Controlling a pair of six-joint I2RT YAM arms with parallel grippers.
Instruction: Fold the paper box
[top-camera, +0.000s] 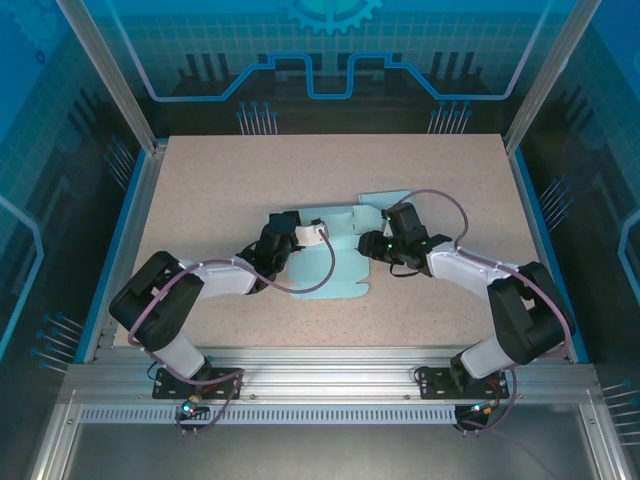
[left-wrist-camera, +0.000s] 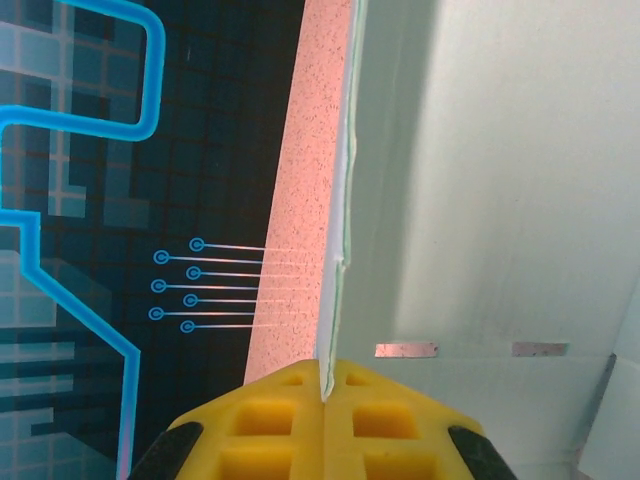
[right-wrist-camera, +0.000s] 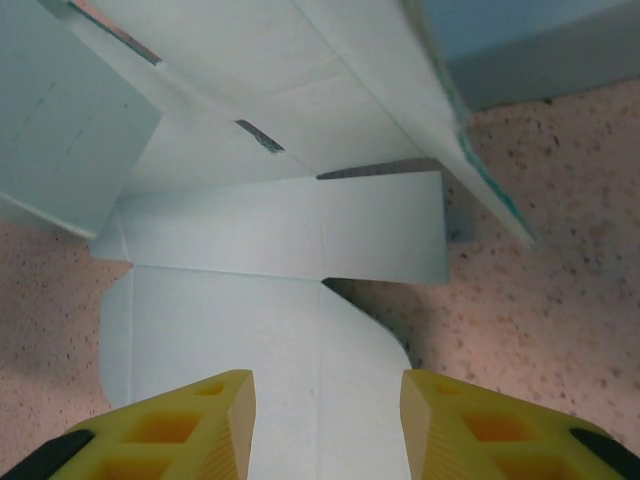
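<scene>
Paper box (top-camera: 330, 270): a pale, partly opened blank near the middle of the tabletop (top-camera: 220, 180), between the two arms, most panels lying flat and one wall (left-wrist-camera: 385, 200) standing up on its far side. Your left end effector (left-wrist-camera: 322, 388) is clenched on the free edge of that wall, and the sheet runs straight into the closed seam of its jaws. Your right end effector (right-wrist-camera: 328, 390) is released, jaws apart, poised over a flat flap (right-wrist-camera: 260, 360) with a rounded corner. Nothing sits between its fingers, and you cannot tell whether it touches the card. Judgement on handling: thin card, very light, stiff across a panel but hinging freely at the printed creases. Expect it to skate on the tabletop when pushed from one side only, so treat the left grip as your anchor. A pinch in mid-panel would likely buckle or dent it. Take each flap at its outer edge, close to a crease, and swing it about that crease. Narrow slots (left-wrist-camera: 406, 349) show in the base, probably for tabs, so aim carefully there.
</scene>
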